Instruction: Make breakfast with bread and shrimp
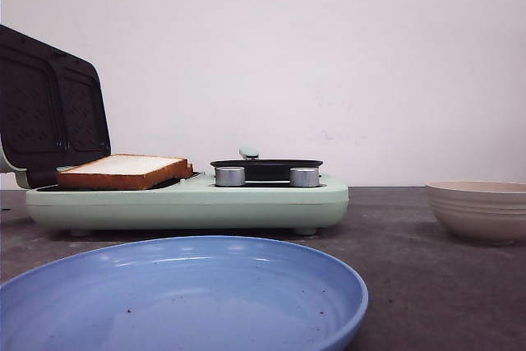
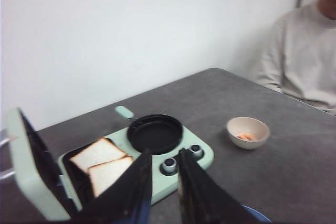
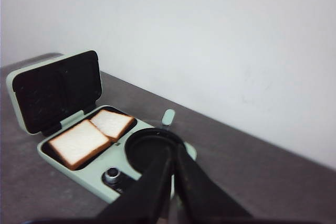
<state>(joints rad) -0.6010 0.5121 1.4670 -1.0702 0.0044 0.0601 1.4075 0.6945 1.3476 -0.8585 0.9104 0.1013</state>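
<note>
Bread (image 3: 90, 132) is what this task turns on, and neither arm holds any of it. The left gripper (image 2: 165, 177) hangs above the breakfast maker (image 2: 137, 161) with a narrow gap between its fingers and nothing in that gap. The right gripper (image 3: 174, 169) hovers over the same machine with its fingers nearly together, also empty.

Below them, two slices lie side by side on the dark griddle plate of the machine, touching along one edge, with the hinged lid (image 3: 56, 90) standing open behind them. Next to the slices on the same base sits the small round frying pan (image 2: 155, 133), which looks empty, and two metal knobs (image 1: 267, 176) face the front. Well apart on the table (image 2: 273, 177), a beige bowl (image 2: 248, 132) holds something orange, probably the shrimp. A blue plate (image 1: 177, 297), empty, sits nearest the front camera. A seated person (image 2: 304, 51) shows at the table's far side.

The bread seems already placed, so the shrimp step is likely in hand. The next move would call for one arm reaching out to the bowl, opening wider, and carrying a shrimp to the pan.
</note>
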